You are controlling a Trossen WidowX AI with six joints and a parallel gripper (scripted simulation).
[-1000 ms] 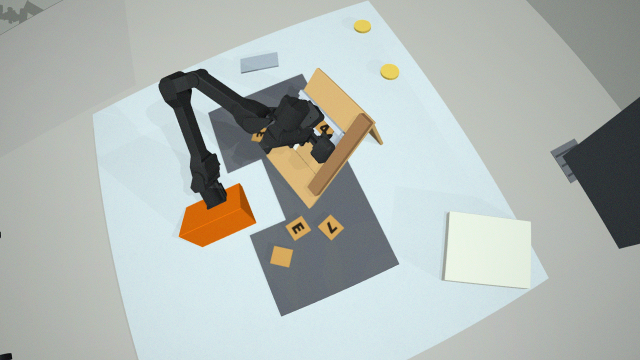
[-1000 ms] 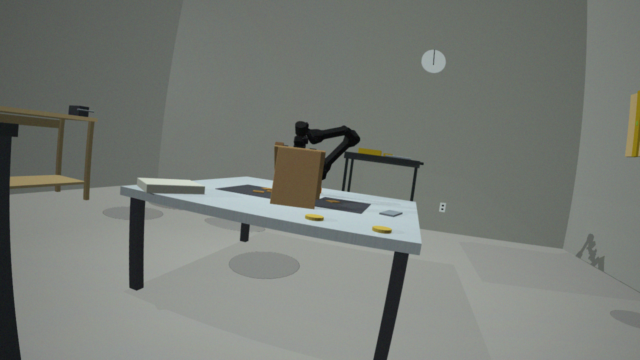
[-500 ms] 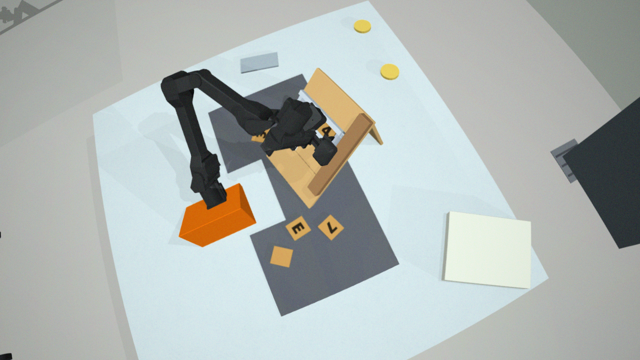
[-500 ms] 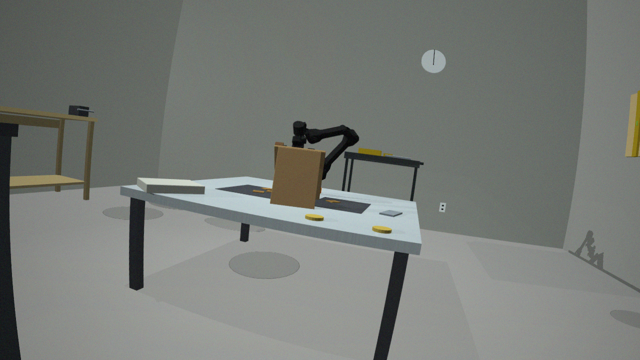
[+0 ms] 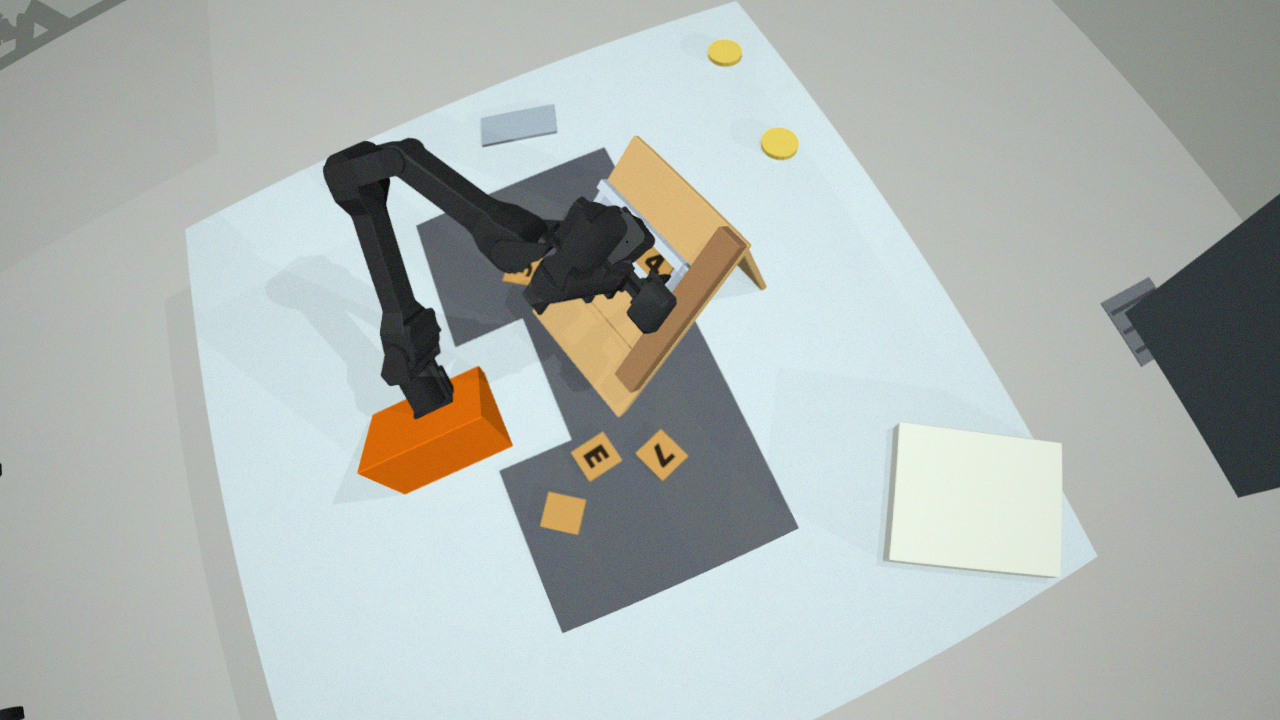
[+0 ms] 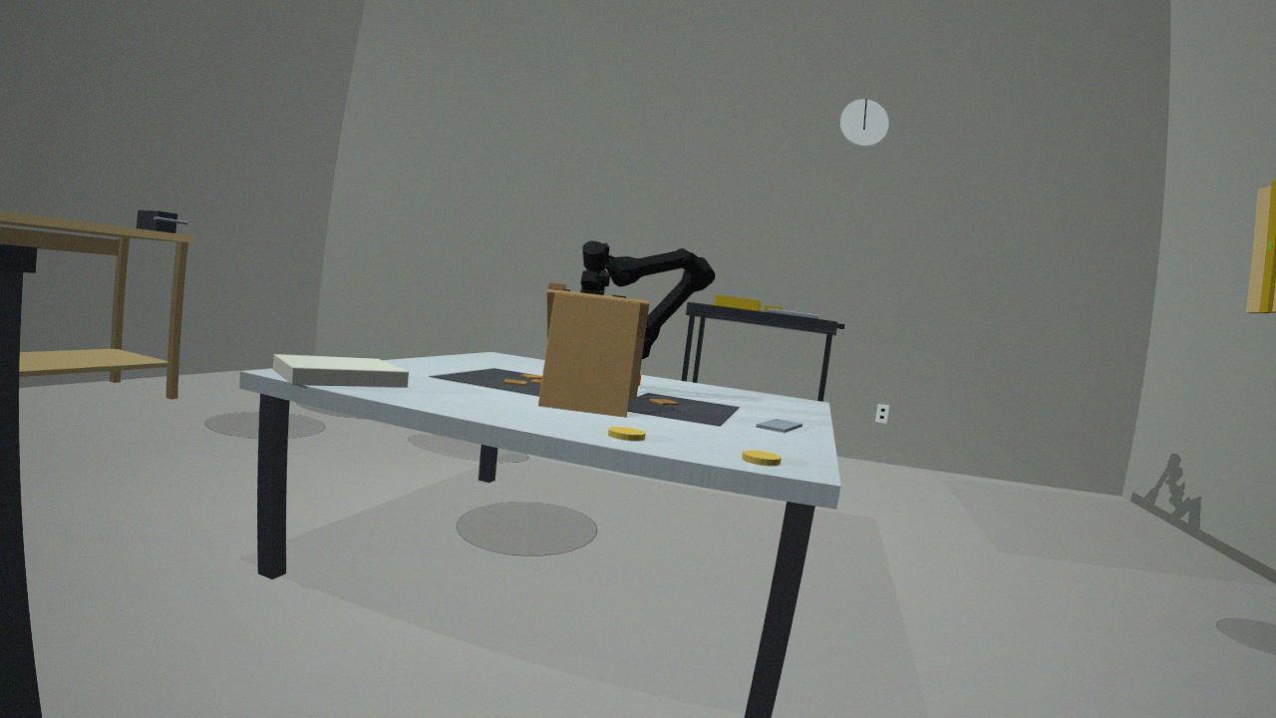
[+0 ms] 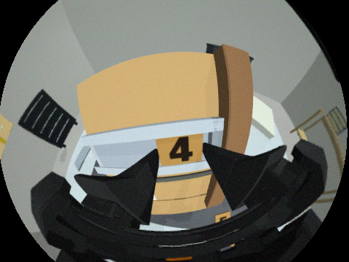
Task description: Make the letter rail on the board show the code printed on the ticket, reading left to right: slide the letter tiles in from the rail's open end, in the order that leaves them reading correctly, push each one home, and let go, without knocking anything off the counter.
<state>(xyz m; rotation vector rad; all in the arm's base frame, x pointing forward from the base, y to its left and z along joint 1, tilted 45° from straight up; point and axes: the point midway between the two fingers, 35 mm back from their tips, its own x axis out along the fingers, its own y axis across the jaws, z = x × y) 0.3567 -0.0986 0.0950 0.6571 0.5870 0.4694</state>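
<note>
My gripper point(image 7: 180, 149) is shut on a wooden tile marked 4 point(image 7: 180, 156) point(image 5: 656, 262), one finger at each side. The tile is within the pale rail point(image 7: 120, 132) point(image 5: 605, 189) on the sloping wooden board point(image 7: 153, 87) point(image 5: 666, 192) point(image 6: 593, 352), short of the rail's right end in the wrist view. In the top view, a tile marked E point(image 5: 596, 456), one with a 7- or L-like mark point(image 5: 662, 454) and an unmarked-looking tile point(image 5: 563, 513) lie on the dark mat point(image 5: 680, 555). Another tile point(image 5: 517, 275) is partly hidden by the arm. No ticket code is readable.
A brown bar point(image 5: 680, 308) point(image 7: 238, 98) stands along the board's side, close to my right finger. The arm's orange base block point(image 5: 438, 447), a cream slab point(image 5: 975, 501), a grey plate point(image 5: 519, 125) and two yellow discs point(image 5: 725, 51) point(image 5: 779, 143) are on the counter.
</note>
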